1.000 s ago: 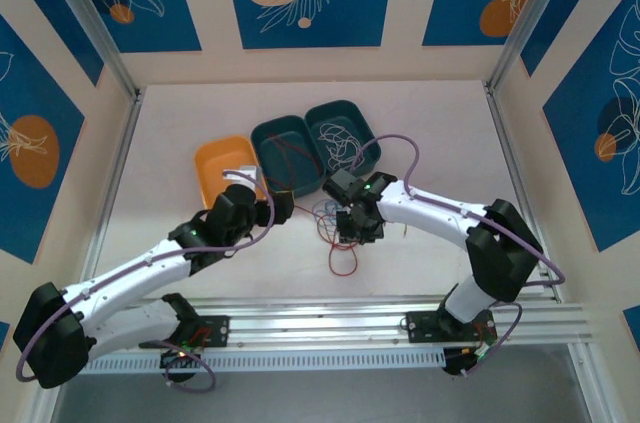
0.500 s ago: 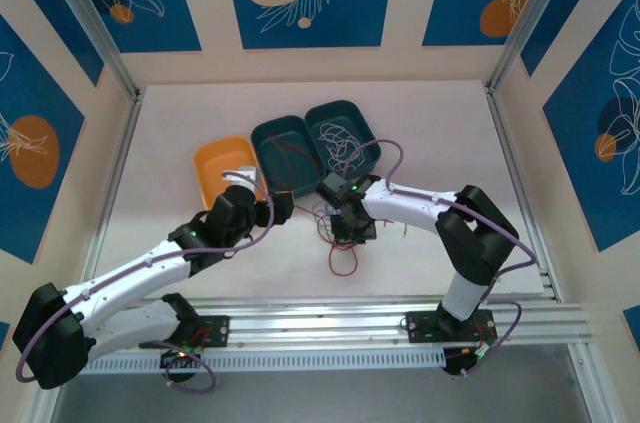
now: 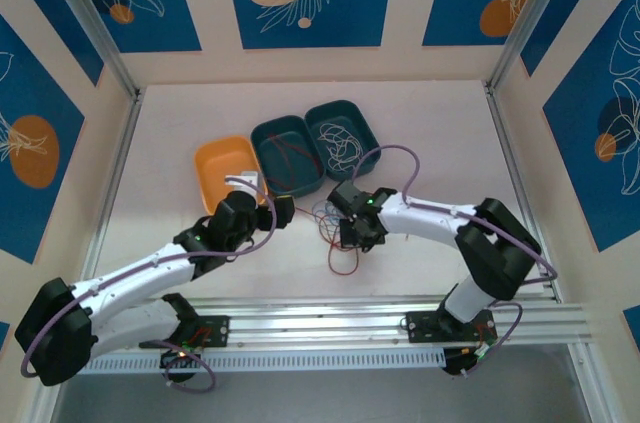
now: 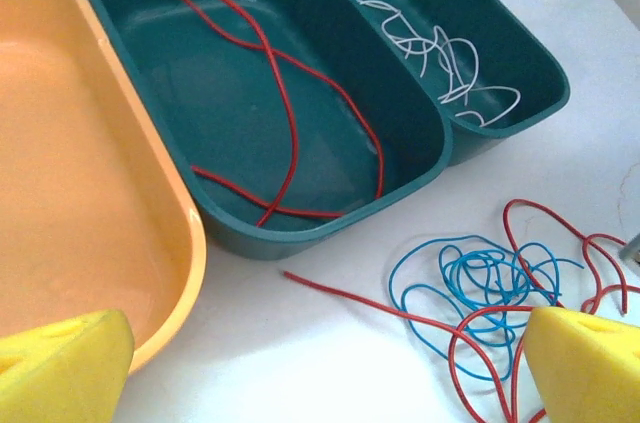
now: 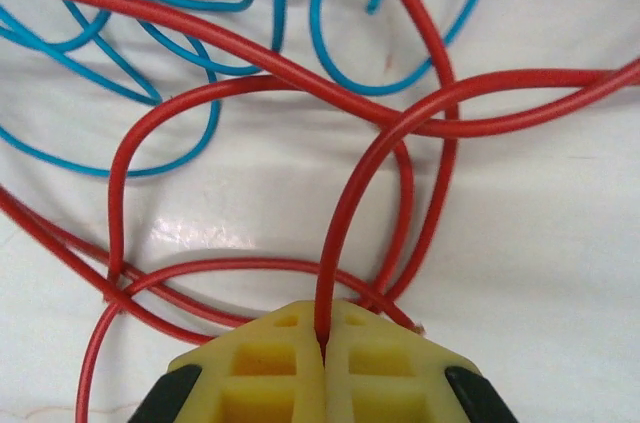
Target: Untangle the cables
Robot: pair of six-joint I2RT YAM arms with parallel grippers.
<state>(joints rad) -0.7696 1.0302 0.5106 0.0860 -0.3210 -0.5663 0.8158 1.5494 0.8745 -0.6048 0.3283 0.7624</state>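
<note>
R gripper (image 5: pixel 322 343): yellow pads pressed together, clamped on a red cable (image 5: pixel 332 243) that comes straight up out of the seam btw them. That cable arcs off to the right, crossing other red strands (image 5: pixel 200 36) on the white table (image 5: pixel 560 273). Just beyond lies a blue cable (image 5: pixel 277 18) in loose coils, w/ red strands running over it. From above, R gripper (image 3: pixel 352 234) sits low over this tangle near the table's middle, w/ a red loop lying on the side toward the arm bases.

L gripper (image 4: pixel 320 383): pads wide apart, gripping nothing. Blue coils & red strands lie ahead of it, nearer its right pad. From above, L gripper (image 3: pixel 283 208) is just left of the tangle, near the trays' front edge.

Trays beyond, side by side & touching:
- orange tray (image 4: pixel 190 243) at left.
- teal tray (image 4: pixel 300 238) in the middle, w/ a second red cable (image 4: pixel 288 108) lying loose inside.
- another teal tray (image 4: pixel 545 93) at right, w/ a white cable (image 4: pixel 445 58) curled inside.
</note>
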